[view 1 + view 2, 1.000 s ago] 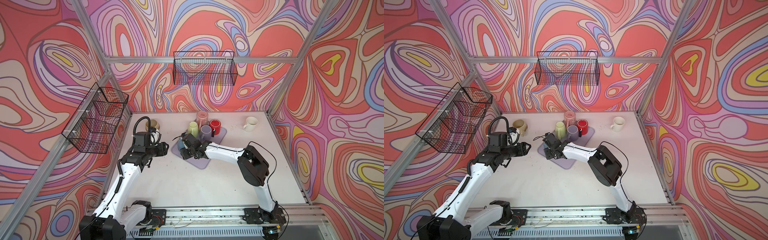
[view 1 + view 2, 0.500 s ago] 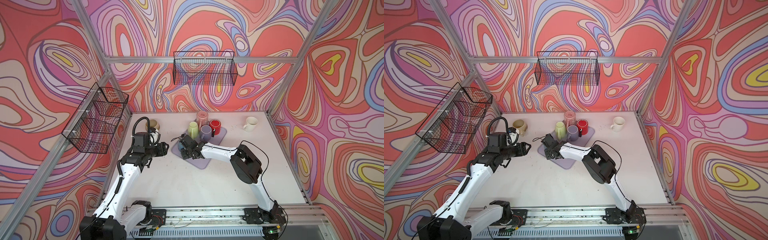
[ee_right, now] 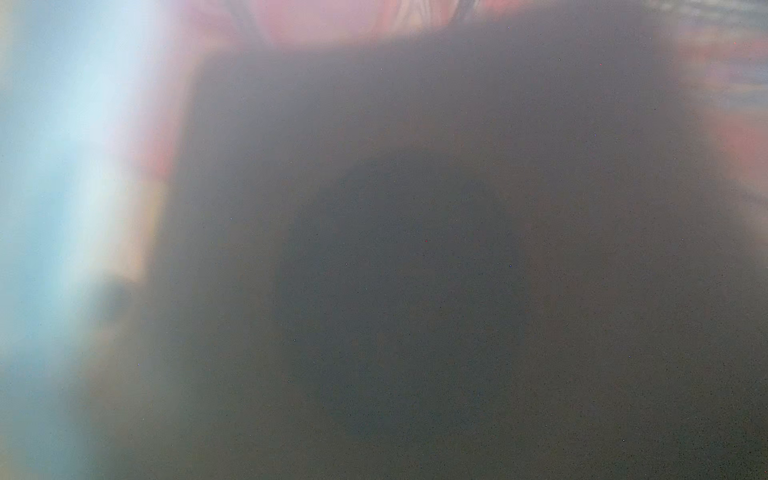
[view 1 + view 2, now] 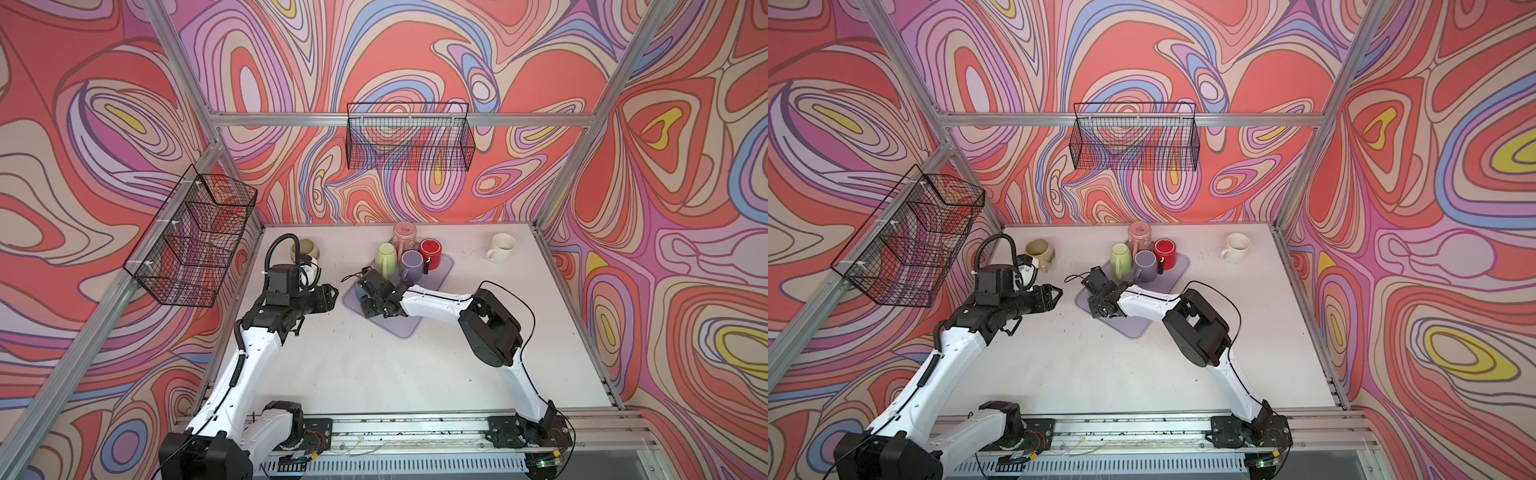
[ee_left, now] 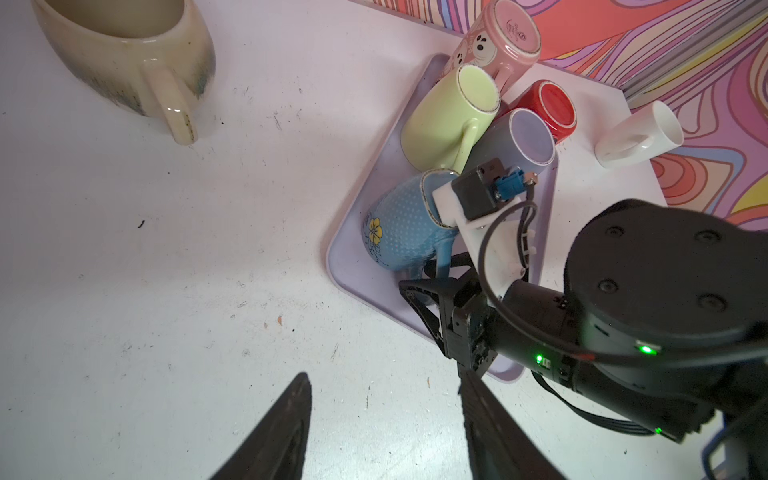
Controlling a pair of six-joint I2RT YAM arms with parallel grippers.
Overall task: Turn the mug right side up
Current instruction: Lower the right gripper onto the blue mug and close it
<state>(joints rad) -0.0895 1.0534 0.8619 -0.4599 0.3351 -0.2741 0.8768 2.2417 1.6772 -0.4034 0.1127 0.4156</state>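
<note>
On the mat (image 5: 353, 270), at the corner nearest the left arm: blue mug (image 5: 399, 224), dimpled, yellow flower on the wall, upside down with its base up, the green mug (image 5: 444, 120) just beside it on the same mat. Still inverted; turn judged not yet begun. Right gripper (image 5: 436, 276) down at the blue mug's handle, jaws either side of the loop; clamped or merely bracketing, cannot tell. Left gripper (image 5: 386, 432) off the mat, over bare table (image 5: 166, 249), jaws apart, nothing between. Handling, as judged: glazed ceramic, rigid, no give, fairly weighty for so thin a handle; brittle if knocked against neighbours on the mat. Glaze likely slick, dimples some help. Handle the natural hold, though apt to let the body swing under its own weight; pinch across the rim wall probably firmer, but rim underneath at present. Hidden: part of the base and the handle root behind the camera bracket (image 5: 478, 195) of the right arm; rim against the mat not visible, so resting or lifted unknown. Right wrist view all blur, dark mass and a pale blue band, no use. In a top view, blue mug (image 4: 358, 292) mostly covered by the right gripper.
</note>
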